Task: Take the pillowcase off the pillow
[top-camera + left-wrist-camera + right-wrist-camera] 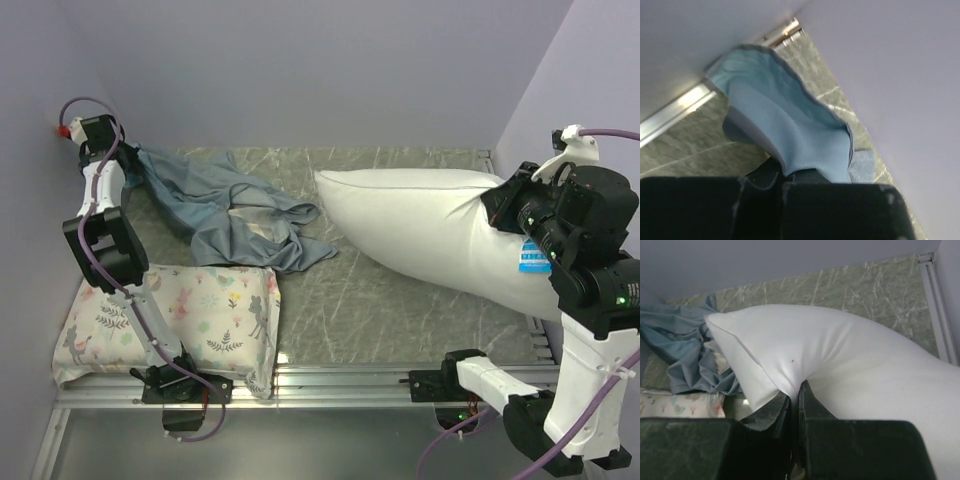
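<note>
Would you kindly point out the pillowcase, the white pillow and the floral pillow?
pillowcase (215,205), top external view, crumpled middle.
white pillow (420,230), top external view, plump centre.
floral pillow (205,310), top external view, printed top face.

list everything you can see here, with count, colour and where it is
pillowcase: one, blue-grey, crumpled at the table's far left, apart from the pillow
pillow: one, plain white, right side
tag: one, blue and white, on the pillow's edge by the right gripper
floral pillow: one, white with pastel print, near left
table: one, green-grey marbled
rail: one, silver, along the near edge
left gripper: one, black, far left, shut on the pillowcase
right gripper: one, black, right side, shut on the pillow
</note>
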Action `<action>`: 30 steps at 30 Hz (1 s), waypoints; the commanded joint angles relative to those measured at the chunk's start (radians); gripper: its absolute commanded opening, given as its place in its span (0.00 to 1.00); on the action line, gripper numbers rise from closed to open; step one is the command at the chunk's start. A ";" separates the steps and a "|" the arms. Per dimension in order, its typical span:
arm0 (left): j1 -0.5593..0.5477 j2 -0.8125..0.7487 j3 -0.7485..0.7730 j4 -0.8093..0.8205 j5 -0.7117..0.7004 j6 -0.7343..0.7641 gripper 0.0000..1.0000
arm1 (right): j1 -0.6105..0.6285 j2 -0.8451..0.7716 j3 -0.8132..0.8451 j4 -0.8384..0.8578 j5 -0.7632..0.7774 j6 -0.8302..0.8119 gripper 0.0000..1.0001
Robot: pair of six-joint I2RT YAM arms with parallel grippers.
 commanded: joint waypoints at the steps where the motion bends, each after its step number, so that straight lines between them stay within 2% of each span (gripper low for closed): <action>1: -0.030 -0.068 -0.051 0.072 0.046 0.024 0.00 | -0.007 0.001 -0.008 0.292 -0.023 0.049 0.00; 7: -0.057 -0.159 -0.179 0.123 0.095 0.012 0.00 | -0.007 0.124 0.023 0.385 -0.052 0.086 0.00; 10: -0.073 -0.206 -0.227 0.133 0.116 0.010 0.00 | -0.007 0.143 -0.032 0.463 -0.124 0.128 0.00; 12: -0.080 -0.246 -0.259 0.159 0.131 0.012 0.00 | 0.008 0.105 -0.172 0.526 -0.150 0.157 0.00; 16: -0.100 -0.306 -0.319 0.169 0.168 0.018 0.00 | 0.096 0.018 -0.440 0.693 -0.099 0.158 0.00; 17: -0.103 -0.320 -0.331 0.173 0.171 0.015 0.00 | 0.119 0.005 -0.530 0.712 -0.063 0.158 0.00; 18: -0.111 -0.349 -0.344 0.181 0.178 0.014 0.00 | 0.183 -0.017 -0.574 0.729 -0.040 0.157 0.00; 21: -0.128 -0.389 -0.379 0.198 0.210 0.007 0.00 | 0.266 -0.037 -0.719 0.786 0.056 0.161 0.00; 26: -0.177 -0.443 -0.397 0.172 0.245 0.046 0.01 | 0.334 -0.083 -0.978 0.944 0.001 0.212 0.00; 30: -0.252 -0.516 -0.485 0.198 0.227 0.046 0.03 | 0.418 -0.037 -1.121 1.072 -0.048 0.269 0.00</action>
